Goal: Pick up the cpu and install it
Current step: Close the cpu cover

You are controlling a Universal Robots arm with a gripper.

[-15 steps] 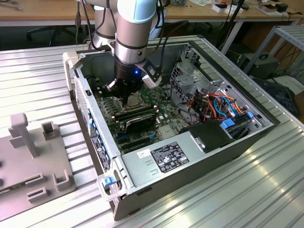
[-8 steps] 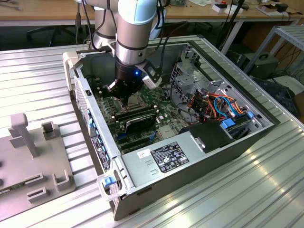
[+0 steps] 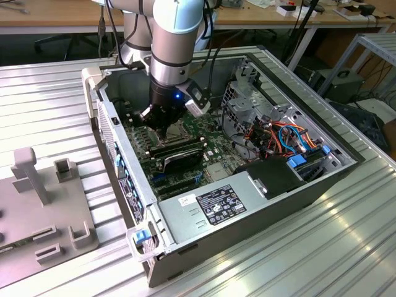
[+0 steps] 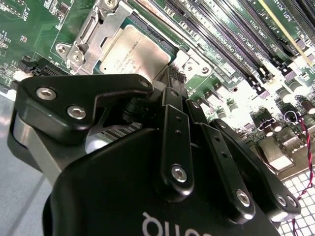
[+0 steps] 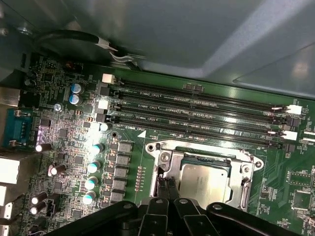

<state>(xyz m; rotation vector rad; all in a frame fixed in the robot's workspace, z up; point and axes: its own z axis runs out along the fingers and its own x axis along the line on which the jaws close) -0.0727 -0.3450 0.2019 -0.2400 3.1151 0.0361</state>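
Observation:
The cpu (image 5: pixel 204 179) (image 4: pixel 135 49), a flat square chip with a dull silver top, lies in its metal-framed socket (image 5: pixel 246 173) (image 4: pixel 91 34) on the green motherboard (image 5: pixel 64 147). My gripper (image 5: pixel 166 187) (image 4: pixel 172 81) hangs just over the socket's edge beside the chip, its two black fingers pressed together with nothing seen between them. In the exterior view the gripper (image 3: pixel 162 127) reaches down into the open computer case (image 3: pixel 247 204) over the board.
Long black memory slots (image 5: pixel 197 110) (image 4: pixel 236 29) run next to the socket. Capacitors (image 5: pixel 93 167) stand on the board. The power supply (image 3: pixel 216 204), a metal drive cage (image 3: pixel 247 102) and orange and blue cables (image 3: pixel 284 133) crowd the case. A grey fixture (image 3: pixel 37 204) sits at the exterior view's left.

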